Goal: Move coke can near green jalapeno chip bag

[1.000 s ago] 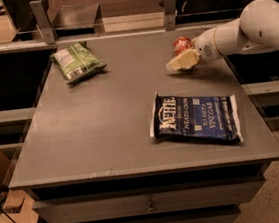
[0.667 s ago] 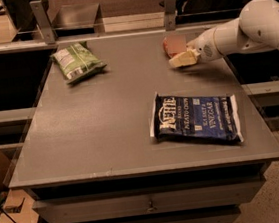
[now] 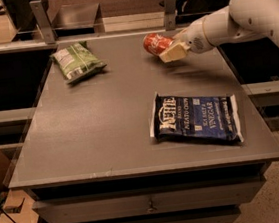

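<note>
The coke can, red with white lettering, is held tilted on its side above the far middle of the table. My gripper reaches in from the right on a white arm and is shut on the can, its cream fingers against the can's right side. The green jalapeno chip bag lies flat at the far left of the table, well to the left of the can.
A dark blue Kettle chips bag lies on the near right of the grey table. A metal rail with posts runs behind the table's far edge. Drawers sit below the front edge.
My gripper has carried the coke can leftward along the far side of the table, toward the green bag. The bags have not moved.
</note>
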Motion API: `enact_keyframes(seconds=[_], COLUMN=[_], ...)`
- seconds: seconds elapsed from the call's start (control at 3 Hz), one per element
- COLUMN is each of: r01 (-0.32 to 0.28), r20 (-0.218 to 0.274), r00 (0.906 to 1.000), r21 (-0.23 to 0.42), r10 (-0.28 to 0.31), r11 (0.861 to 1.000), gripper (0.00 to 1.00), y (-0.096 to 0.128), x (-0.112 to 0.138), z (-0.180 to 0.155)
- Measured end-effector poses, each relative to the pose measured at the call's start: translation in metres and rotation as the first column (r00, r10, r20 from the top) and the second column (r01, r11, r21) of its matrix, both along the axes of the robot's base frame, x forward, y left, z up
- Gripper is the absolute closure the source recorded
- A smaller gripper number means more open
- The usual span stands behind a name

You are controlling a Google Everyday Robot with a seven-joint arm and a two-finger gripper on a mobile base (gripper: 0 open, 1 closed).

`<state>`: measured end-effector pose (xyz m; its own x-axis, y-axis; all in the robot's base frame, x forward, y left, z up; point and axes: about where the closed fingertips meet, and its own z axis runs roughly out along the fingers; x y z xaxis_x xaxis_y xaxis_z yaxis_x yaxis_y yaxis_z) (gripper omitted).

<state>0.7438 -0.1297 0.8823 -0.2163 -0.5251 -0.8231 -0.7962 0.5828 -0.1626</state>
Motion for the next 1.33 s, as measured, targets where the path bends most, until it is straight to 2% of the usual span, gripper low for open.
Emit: enact_keyframes(seconds=[0.33,0.67,1.0,1.33], r01=[-0.164,-0.341,-0.481,-0.546], r20=[0.053,0.093,0.072,0.012], r00=[0.9848,0.9341,0.8716,0.8369], r21=[-0.032,-0.051,-0.062,-0.043], r10=[0.166,0.345,0.485,0.547], r11=[0.986,0.939,0.874,0.836], gripper=[1.00,1.00,0.82,0.59], y=[0.059,0.124,0.181,0.210], x=[-0.013,-0.032,-0.051,-0.061], z=[0.031,0.055,0.053,0.032])
